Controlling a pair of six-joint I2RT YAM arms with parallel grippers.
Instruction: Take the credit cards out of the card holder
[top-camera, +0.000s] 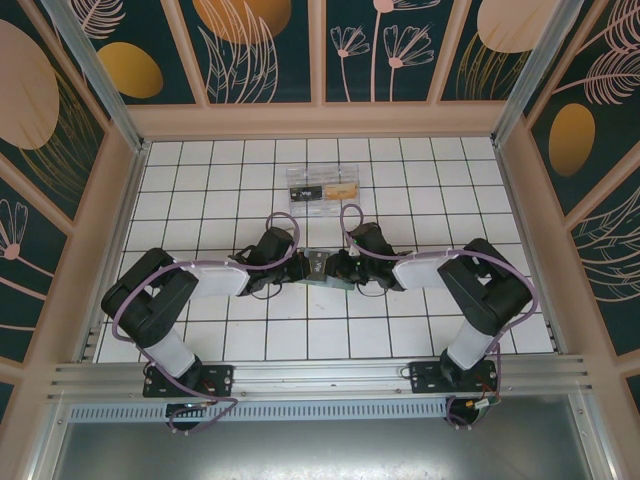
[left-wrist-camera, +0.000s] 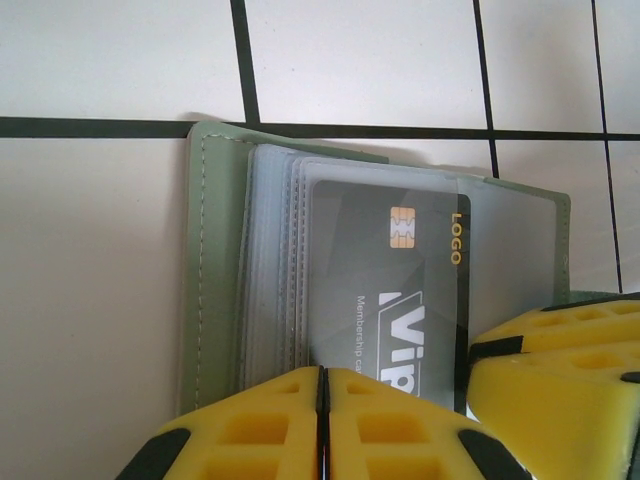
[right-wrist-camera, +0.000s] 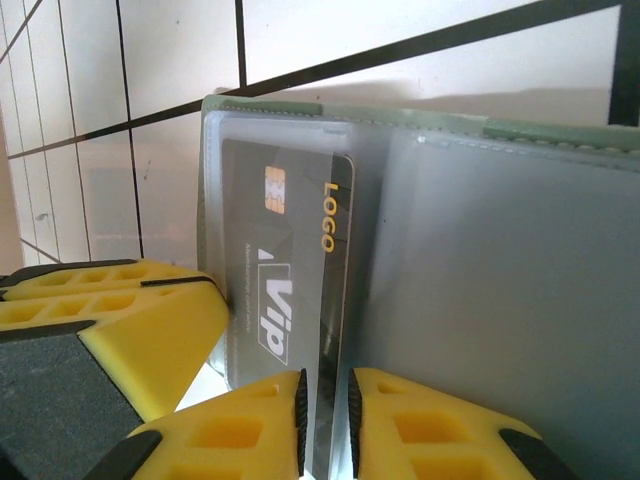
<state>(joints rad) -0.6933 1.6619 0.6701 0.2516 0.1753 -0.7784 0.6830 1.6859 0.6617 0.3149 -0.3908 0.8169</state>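
Left gripper (left-wrist-camera: 322, 425): fingers pressed together, clamped on the near edge of the card holder (left-wrist-camera: 215, 270), at its clear sleeves. The green holder lies open and flat on the white tiled table (left-wrist-camera: 100, 300), reaching away from the fingertips. Just to the right of this gripper sits a black VIP card (left-wrist-camera: 385, 300) with a gold chip, still in the front sleeve.

Right gripper (right-wrist-camera: 326, 425): fingers nearly closed, with a thin gap, closing on the card's edge but not yet pinching it; I cannot tell whether the sleeve will be caught too. The empty clear sleeve spreads to its right. Both grippers meet at the holder, fingers close beside each other.

Further out, beyond the grippers toward the back wall, a clear box (top-camera: 322, 187) lies on the table, well apart from the holder.
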